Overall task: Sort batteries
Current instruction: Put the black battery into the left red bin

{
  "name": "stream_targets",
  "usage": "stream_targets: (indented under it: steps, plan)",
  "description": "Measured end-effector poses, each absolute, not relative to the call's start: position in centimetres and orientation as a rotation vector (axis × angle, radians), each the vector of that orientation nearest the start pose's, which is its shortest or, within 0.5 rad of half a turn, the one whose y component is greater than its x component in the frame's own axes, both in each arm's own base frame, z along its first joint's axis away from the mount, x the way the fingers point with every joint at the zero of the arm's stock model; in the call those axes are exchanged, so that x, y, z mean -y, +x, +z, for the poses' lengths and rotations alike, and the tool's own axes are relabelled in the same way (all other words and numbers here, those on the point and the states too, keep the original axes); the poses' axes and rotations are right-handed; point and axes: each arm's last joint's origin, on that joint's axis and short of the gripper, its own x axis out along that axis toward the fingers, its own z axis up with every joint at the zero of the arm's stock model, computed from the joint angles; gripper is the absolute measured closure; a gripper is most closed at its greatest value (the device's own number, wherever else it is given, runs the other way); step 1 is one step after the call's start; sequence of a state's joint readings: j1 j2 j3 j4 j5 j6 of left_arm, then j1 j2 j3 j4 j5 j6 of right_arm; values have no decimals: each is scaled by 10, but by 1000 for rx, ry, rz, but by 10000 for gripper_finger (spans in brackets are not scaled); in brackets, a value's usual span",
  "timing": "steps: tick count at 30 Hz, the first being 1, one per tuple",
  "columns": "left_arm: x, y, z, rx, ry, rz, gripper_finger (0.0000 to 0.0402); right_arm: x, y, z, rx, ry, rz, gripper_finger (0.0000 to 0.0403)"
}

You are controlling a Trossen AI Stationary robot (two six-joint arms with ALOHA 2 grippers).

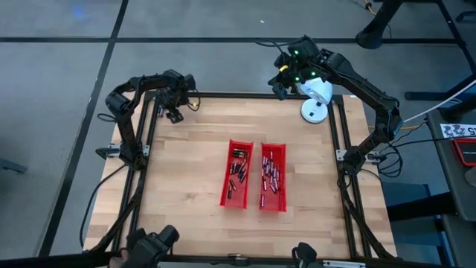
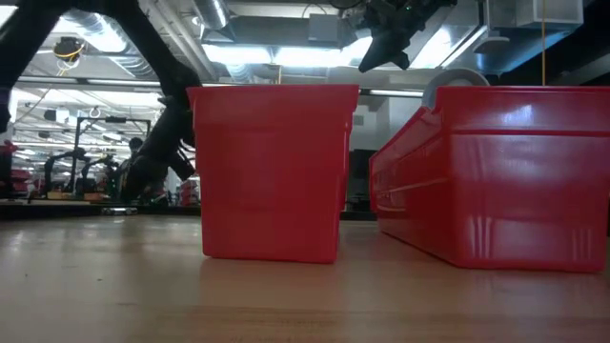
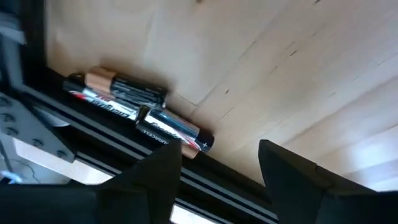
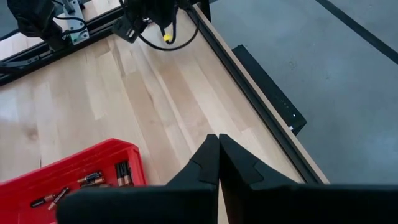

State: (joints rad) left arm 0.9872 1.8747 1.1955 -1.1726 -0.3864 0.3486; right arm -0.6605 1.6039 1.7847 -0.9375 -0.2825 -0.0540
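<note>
A few loose batteries lie on the wood against the black rail at the table's far left corner: two dark-and-copper cells and two silvery ones, in two side-by-side pairs end to end. My left gripper hangs open just above them, pointing steeply down. Two red trays at the table's middle hold several more batteries. My right gripper is shut on nothing, high over the far right corner. My left gripper comes at the nearer silvery battery from above, slanting. One fingertip stands right at that battery's near end; I cannot tell whether it touches. The other finger is over bare wood.
A black frame rail runs along the table's edge right beside the loose batteries. A white round device sits at the far right corner under the right arm. Bare wood lies around the trays.
</note>
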Motion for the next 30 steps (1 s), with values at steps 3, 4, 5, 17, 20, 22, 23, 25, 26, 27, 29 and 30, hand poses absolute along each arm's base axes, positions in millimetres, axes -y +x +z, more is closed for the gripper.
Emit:
stream_targets:
  steps: [3,4,5,17,20,22,23,25,26,27,29,30]
  plan:
    - [-262,160,151,-2049,-340,559,184,195,264,405,-688,300,-342,397]
    - [-263,161,149,-2073,-308,554,180,195,264,404,-690,302,-342,397]
    - [-264,163,148,-2093,-276,558,177,195,264,404,-694,303,-342,397]
    - [-270,162,138,-2157,-181,422,169,195,264,404,-699,306,-341,397]
    - [-271,161,138,-2159,-181,418,169,195,264,404,-696,304,-342,397]
    - [-271,160,138,-2160,-182,420,169,195,264,404,-691,302,-342,397]
    - [-271,160,138,-2160,-182,419,169,195,264,404,-691,301,-342,397]
    - [-271,160,138,-2161,-182,419,169,195,264,404,-691,298,-341,397]
    - [-271,160,138,-2161,-182,420,169,195,264,404,-691,298,-341,397]
    - [-272,160,137,-2165,-180,419,169,195,264,404,-691,297,-340,397]
    - [-272,160,132,-2196,-180,407,169,195,264,404,-691,297,-340,397]
    - [-272,160,127,-2216,-182,397,169,195,264,404,-691,297,-340,397]
